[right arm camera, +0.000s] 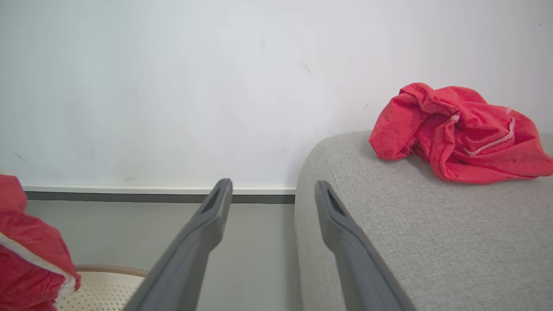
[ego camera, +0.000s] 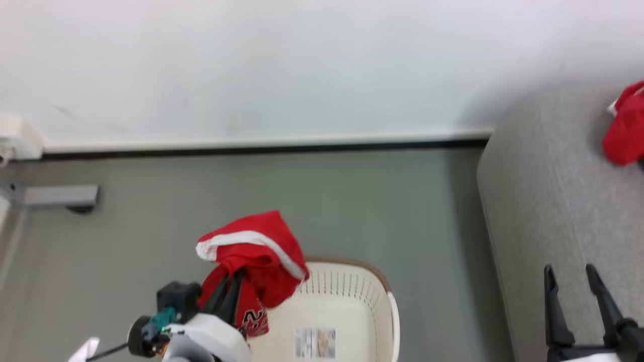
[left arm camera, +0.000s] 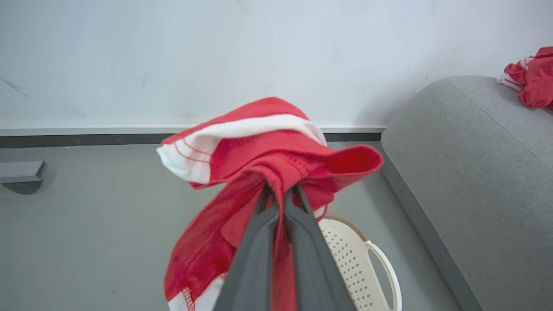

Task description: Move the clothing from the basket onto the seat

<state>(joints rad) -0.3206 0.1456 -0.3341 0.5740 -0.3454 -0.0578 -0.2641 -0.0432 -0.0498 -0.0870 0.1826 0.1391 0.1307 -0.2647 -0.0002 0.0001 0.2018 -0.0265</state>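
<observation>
- The left gripper (left arm camera: 281, 192) is clamped tight on a red garment (left arm camera: 268, 147). Its two fingers are pinched together with a fold of cloth bunched at the tips. It looks like a one-point pinch, so the rest hangs free and comes up in one piece.
- That garment dangles over the left side of the basket (ego camera: 352, 291), with its white-striped band flopped over the top and a tail hanging down beside the arm. Its lowest hem is hidden, so I can't say whether it is fully clear of the basket.
- The basket sits on the grey floor (ego camera: 352, 201) near the end of the seat (ego camera: 553, 201). My guess is it was put there to keep the carry across short.
- The right gripper (right arm camera: 272, 190) is spread wide and holds nothing. It hovers at the seat's rounded end.
- A second red garment (right arm camera: 458, 129) lies crumpled on the seat by the wall (right arm camera: 173, 86), well apart from those open fingers. By the look of it, one piece is delivered and one is in the air.
- As for writing, there is dark-and-white lettering (ego camera: 254, 319) on the hanging cloth, but it is folded and cut off, so I can't read it.
- A pale label (ego camera: 315, 343) lies on the basket's bottom, too blurred to make out.
</observation>
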